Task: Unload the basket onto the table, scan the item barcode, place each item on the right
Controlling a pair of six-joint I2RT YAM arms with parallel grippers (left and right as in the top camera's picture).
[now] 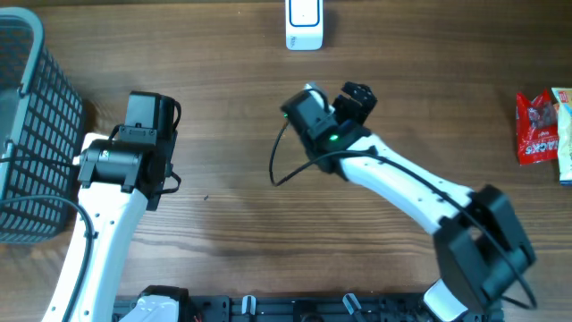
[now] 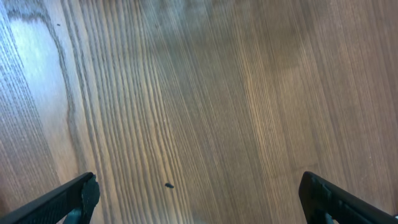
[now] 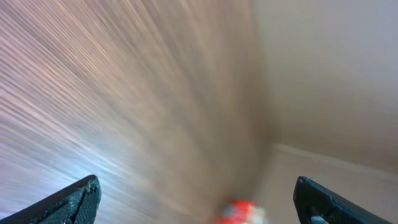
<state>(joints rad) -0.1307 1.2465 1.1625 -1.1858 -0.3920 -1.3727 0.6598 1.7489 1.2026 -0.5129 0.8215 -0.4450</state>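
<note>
Right hand is spread wide with nothing between its fingers, hanging over the bare desk near the middle; its own view is blurred. A red snack packet lies flat at the desk's right edge, well apart from that hand and just beside a paler packet that the frame cuts off. A white device stands at the middle of the far edge. The left hand is likewise spread and empty over the wood, near a grey mesh basket at the left edge.
</note>
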